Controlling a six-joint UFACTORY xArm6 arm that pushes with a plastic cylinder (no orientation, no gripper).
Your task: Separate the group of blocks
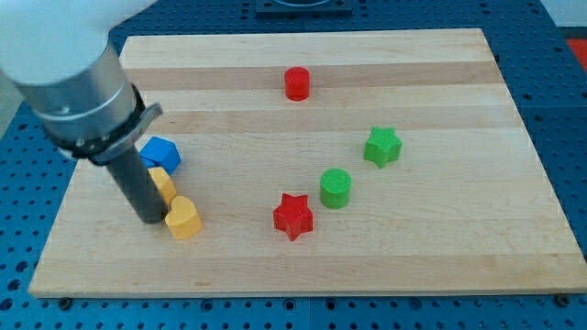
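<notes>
My tip [149, 220] rests on the wooden board [440, 257] at its left side, the dark rod rising from it into a wide grey cylinder that fills the top left corner of the view. It is a plain rod end with nothing to open or close, and it holds nothing. The tip stands just left of the yellow heart-shaped block [183, 218] and appears to touch it or nearly so; the exact contact cannot be made out.

Three blocks form a tight cluster here. The blue block [161, 153], roughly hexagonal, lies farthest from the near edge, partly behind the rod. Just nearer is a second yellow block [164, 184], its shape half hidden by the rod, touching or almost touching the blue one. The yellow heart sits nearest of the three, just beside the second yellow block.

Further right, well apart from the cluster, a red star [293, 216] lies near the middle of the board toward the near edge. A red cylinder [296, 83] stands alone far back, close to the far edge and roughly in line with the star. Right of the star and a little farther back is a green cylinder [336, 188], near the star without touching. A green star [382, 146] lies farther right and back again, apart from the green cylinder.

The board lies on a blue perforated table [569, 137].
</notes>
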